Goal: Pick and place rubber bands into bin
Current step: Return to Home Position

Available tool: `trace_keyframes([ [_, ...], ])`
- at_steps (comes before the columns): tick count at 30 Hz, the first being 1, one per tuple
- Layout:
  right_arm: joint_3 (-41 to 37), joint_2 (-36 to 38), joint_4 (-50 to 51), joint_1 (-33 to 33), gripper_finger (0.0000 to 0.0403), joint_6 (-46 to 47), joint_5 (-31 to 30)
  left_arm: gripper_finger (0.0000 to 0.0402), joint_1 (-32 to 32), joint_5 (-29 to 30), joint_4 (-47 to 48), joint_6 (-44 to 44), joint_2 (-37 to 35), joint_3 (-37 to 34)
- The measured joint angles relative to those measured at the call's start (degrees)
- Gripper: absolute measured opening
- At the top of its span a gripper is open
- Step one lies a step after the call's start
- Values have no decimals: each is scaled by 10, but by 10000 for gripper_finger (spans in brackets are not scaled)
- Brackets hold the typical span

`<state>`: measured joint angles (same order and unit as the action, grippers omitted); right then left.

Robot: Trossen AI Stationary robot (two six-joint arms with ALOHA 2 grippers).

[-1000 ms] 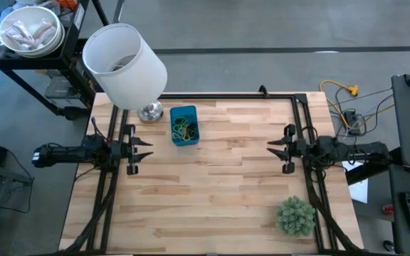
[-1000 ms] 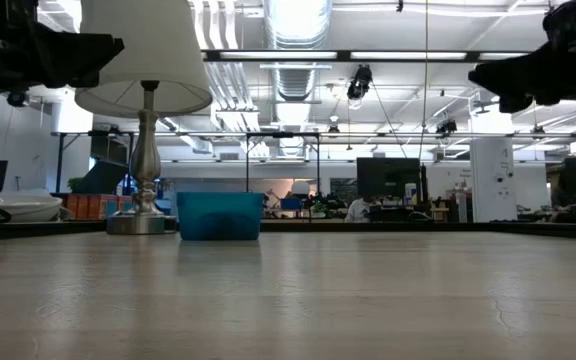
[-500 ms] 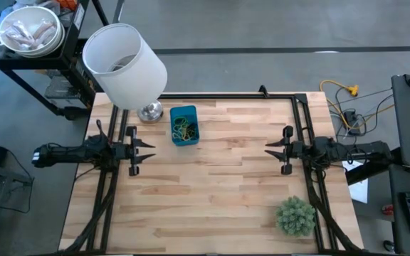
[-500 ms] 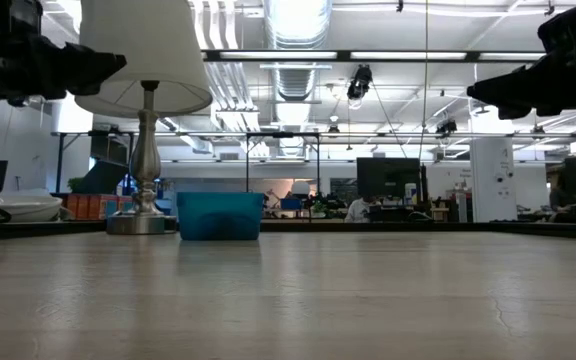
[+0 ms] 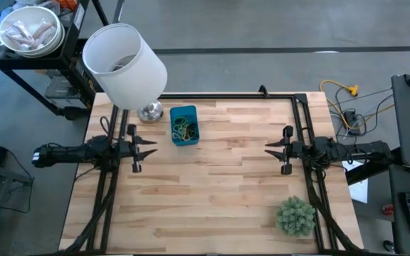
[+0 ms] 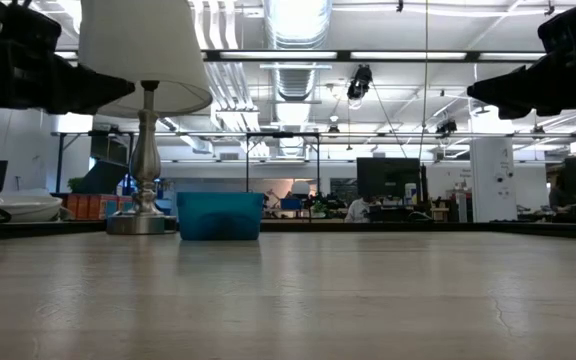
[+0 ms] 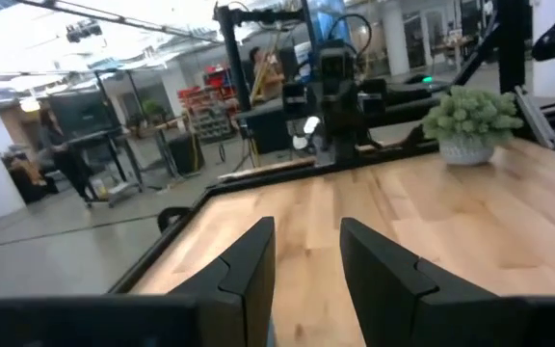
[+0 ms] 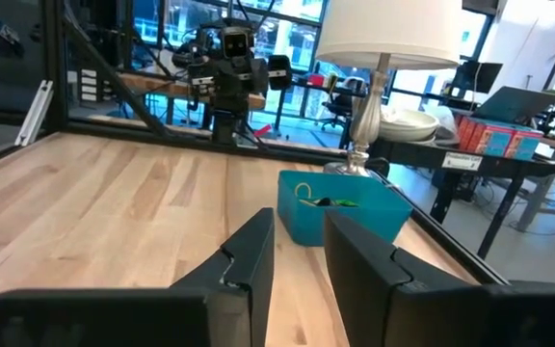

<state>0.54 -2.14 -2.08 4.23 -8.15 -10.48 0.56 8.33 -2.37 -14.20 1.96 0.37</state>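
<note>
The blue bin [image 5: 184, 109] stands on its bottom at the table's far left, next to the lamp base. Green, yellow and dark rubber bands [image 5: 184, 129] lie inside it and also show in the right wrist view as rubber bands [image 8: 321, 200]. My left gripper [image 5: 150, 146] hovers level over the table's left edge, open, with nothing between its fingers [image 7: 253, 255]. My right gripper [image 5: 267, 148] hovers level over the right edge and points toward the bin [image 8: 340, 226]. It is open by a narrower gap and holds nothing. In the low view both grippers hang high above the tabletop.
A lamp with a big white shade [image 5: 123, 62] and a metal base [image 5: 149, 112] stands at the far left corner. A bushy green plant [image 5: 295, 215] sits at the near right. Dark frame rails [image 5: 303, 114] run along the table's sides and far edge. The bare wood [image 5: 212, 185] lies between the arms.
My left gripper has tipped its fingers downward to level and sunk slightly, as the low view shows. The bin and the bands have stayed where they were.
</note>
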Motion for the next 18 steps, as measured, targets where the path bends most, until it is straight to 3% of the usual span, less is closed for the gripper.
trace_keyframes([
  [18,0,-2,0,0,78,5,0,105,0,-20,2,2,17,0],
])
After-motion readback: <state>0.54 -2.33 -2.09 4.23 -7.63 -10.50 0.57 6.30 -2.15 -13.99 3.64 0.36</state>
